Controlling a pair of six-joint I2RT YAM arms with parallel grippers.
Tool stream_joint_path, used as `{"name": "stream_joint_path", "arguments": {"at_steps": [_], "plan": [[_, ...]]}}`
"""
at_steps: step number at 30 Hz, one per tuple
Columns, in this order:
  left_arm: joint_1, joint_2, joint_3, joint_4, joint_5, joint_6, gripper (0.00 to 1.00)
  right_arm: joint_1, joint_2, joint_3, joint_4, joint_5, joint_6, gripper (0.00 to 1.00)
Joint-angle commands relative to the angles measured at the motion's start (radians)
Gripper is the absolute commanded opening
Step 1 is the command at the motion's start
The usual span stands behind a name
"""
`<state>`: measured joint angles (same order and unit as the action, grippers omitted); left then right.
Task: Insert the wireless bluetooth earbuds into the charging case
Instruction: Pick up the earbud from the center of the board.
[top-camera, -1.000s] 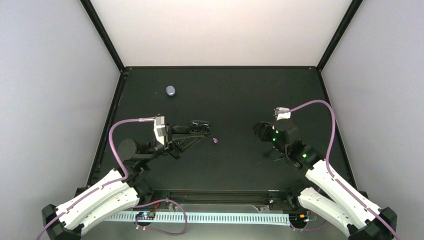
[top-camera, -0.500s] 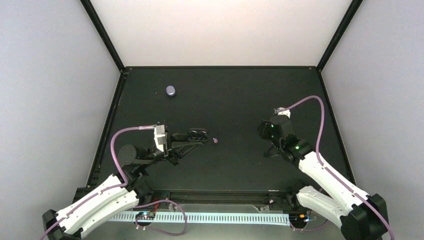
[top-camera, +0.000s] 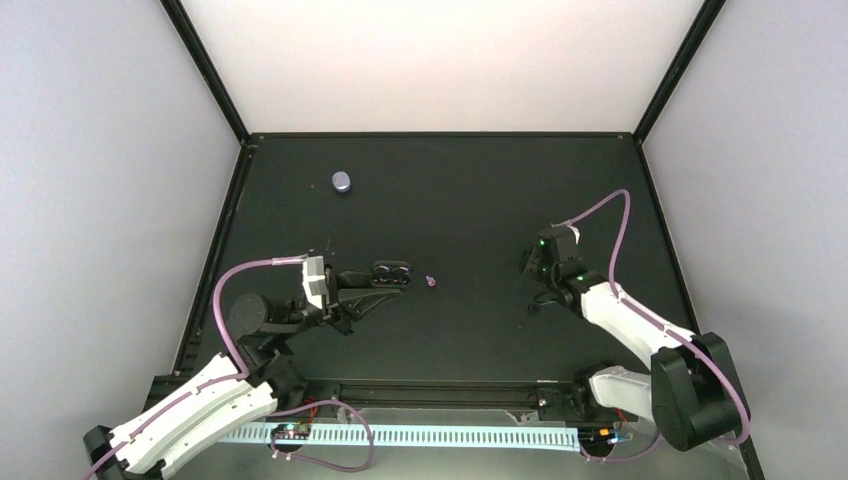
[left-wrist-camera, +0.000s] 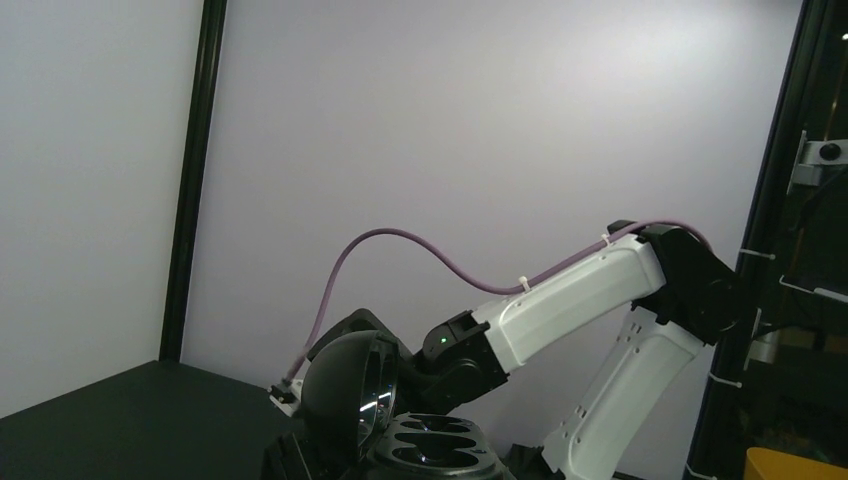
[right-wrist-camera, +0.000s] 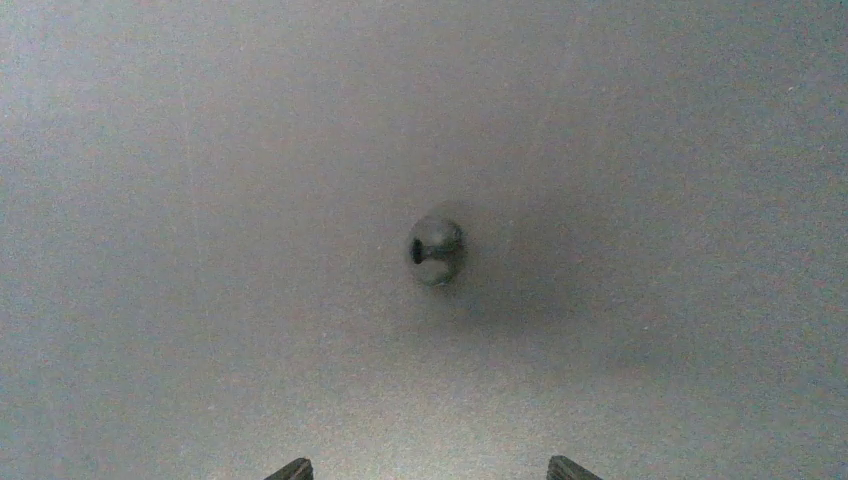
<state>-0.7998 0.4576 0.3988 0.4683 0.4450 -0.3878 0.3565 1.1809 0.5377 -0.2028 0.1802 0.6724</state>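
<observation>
Noted left claw (top-camera: 383, 280) between the desk's (top-camera: 480, 200) left edge and its middle, pressed tight on the open charging case (top-camera: 393, 270), lid raised and two sockets showing in the wrist view. Found first earbud (top-camera: 431, 282), lilac, lying loose on the desk just right of the case, not touching it. Logged right claw (right-wrist-camera: 426, 468) toward the right edge, pointing down, tips spread and gripping nothing. Found second earbud (right-wrist-camera: 436, 250) on the desk below it, apart from both tips. Noted small rounded grey-blue object (top-camera: 342, 181) near the far-left corner, well apart from the rest.
</observation>
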Motion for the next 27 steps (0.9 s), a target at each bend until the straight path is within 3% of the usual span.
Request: {"name": "stream_joint_path", "arguments": {"at_steps": [1, 9, 18, 27], "plan": [[0.005, -0.013, -0.008, 0.010, -0.008, 0.013, 0.02, -0.008, -0.013, -0.021, 0.000, -0.054, 0.010, 0.60], [0.005, -0.002, -0.005, 0.015, 0.013, 0.005, 0.02, -0.004, -0.144, -0.107, -0.130, -0.129, 0.097, 0.58], [0.005, 0.007, 0.000, 0.009, 0.022, -0.001, 0.02, -0.004, -0.094, -0.148, -0.096, -0.186, 0.157, 0.61], [0.005, 0.011, 0.001, 0.012, 0.026, 0.001, 0.02, 0.034, -0.149, -0.183, -0.110, -0.210, 0.185, 0.60]]}}
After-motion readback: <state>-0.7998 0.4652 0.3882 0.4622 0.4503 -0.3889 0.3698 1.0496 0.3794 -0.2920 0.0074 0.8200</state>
